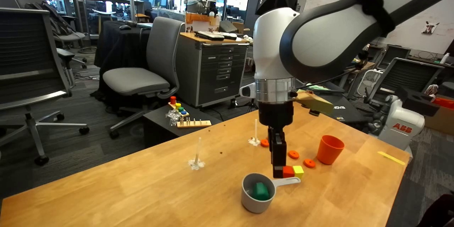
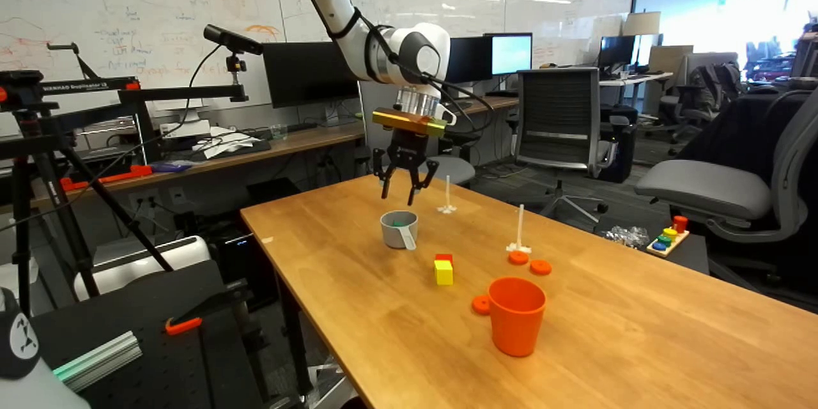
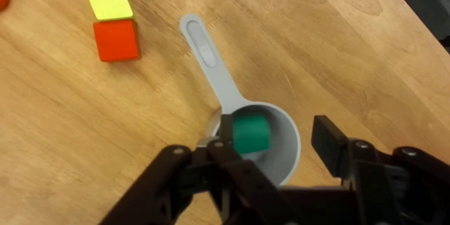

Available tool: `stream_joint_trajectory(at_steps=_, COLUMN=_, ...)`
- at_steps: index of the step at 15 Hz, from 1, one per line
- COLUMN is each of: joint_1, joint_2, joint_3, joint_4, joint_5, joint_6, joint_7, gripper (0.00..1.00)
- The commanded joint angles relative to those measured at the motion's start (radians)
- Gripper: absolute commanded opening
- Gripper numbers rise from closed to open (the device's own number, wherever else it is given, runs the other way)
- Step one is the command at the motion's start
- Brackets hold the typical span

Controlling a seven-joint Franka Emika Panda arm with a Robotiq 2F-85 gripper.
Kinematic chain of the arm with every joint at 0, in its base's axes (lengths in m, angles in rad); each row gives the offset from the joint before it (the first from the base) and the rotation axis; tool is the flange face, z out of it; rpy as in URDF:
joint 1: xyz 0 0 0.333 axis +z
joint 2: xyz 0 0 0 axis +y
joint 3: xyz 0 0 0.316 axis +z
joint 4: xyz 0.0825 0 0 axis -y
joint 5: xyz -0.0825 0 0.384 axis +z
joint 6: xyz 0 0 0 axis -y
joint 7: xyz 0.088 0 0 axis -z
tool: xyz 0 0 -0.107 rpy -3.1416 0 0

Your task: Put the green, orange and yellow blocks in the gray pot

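A double pickup or a stray shove was to be feared, since the red-looking orange block (image 3: 117, 40) and the yellow block (image 3: 109, 1) were set side by side, touching or nearly so, on the table (image 1: 159, 184) off to one side of the gripper (image 2: 398, 196); were one of the fingers (image 3: 328, 146) brought down at their seam, a top could be struck or the neighbour pushed away. The gray pot (image 1: 252, 203) was seen below the gripper, though whether squarely beneath could not be told; its handle (image 3: 209, 56) was pointed toward the blocks' side, so it could be clipped by a low crossing and the pot turned or tipped. A good part of the pot's floor was taken up by the green block (image 3: 251, 133), so an added block could be lodged against it. The arm (image 1: 330, 39) was stretched over the table, the gripper directed downward, the fingers spread apart with nothing held between them.
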Motion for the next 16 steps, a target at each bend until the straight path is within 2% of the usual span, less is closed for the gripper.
stream_joint_trajectory(at_steps=1, joint_1=-0.017, joint_2=-0.047, joint_3=-0.004, joint_4=-0.051, joint_5=0.036, joint_6=0.008, joint_7=-0.011, gripper=0.92)
stream_joint_trajectory(at_steps=2, joint_1=-0.02, joint_2=-0.048, joint_3=-0.005, joint_4=-0.055, joint_5=0.036, joint_6=0.011, joint_7=-0.013, gripper=0.99)
stream_joint_trajectory(at_steps=3, joint_1=-0.021, joint_2=-0.048, joint_3=-0.008, joint_4=-0.056, joint_5=0.035, joint_6=0.013, joint_7=-0.012, gripper=1.0)
stream_joint_trajectory(at_steps=6, joint_1=-0.022, joint_2=-0.046, joint_3=-0.022, joint_4=-0.061, joint_5=0.02, joint_6=0.009, joint_7=-0.008, gripper=1.0)
stream_joint_trajectory(at_steps=10, joint_1=0.003, joint_2=-0.038, joint_3=-0.076, joint_4=-0.064, joint_5=-0.103, joint_6=-0.026, joint_7=-0.008, gripper=1.0)
stream_joint_trajectory(at_steps=16, joint_1=0.001, joint_2=-0.035, joint_3=-0.109, joint_4=-0.075, joint_5=-0.184, joint_6=-0.02, joint_7=0.0, gripper=1.0)
